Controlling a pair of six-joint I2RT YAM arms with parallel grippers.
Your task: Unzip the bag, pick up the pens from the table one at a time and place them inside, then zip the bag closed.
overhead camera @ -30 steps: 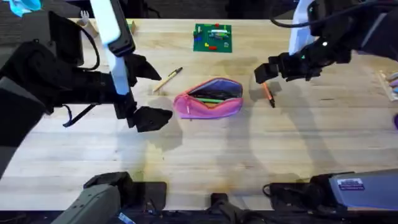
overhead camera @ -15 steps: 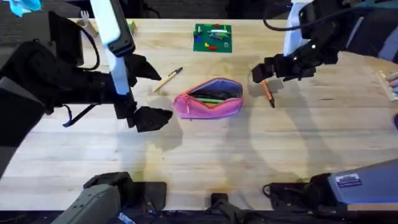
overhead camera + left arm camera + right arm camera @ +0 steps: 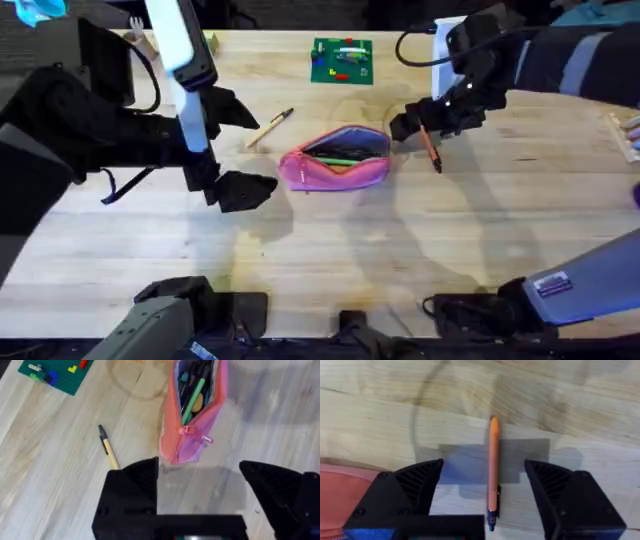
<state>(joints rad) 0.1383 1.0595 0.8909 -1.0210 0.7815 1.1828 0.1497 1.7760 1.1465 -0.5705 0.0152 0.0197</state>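
Your pink bag [image 3: 335, 158] lies unzipped near the middle of the table [image 3: 320, 250], its mouth gaping to show purple lining and pens already inside, one of them green. The zipper pull sits at the bag's left end. Your tan pen [image 3: 269, 129] with the black end rests at a slant toward the table's far edge, left of the bag. Your orange pen [image 3: 431, 150] lies flat just right of the bag, apart from it.

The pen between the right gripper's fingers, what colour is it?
Orange pen with a dark end, clearest in the right wrist view.
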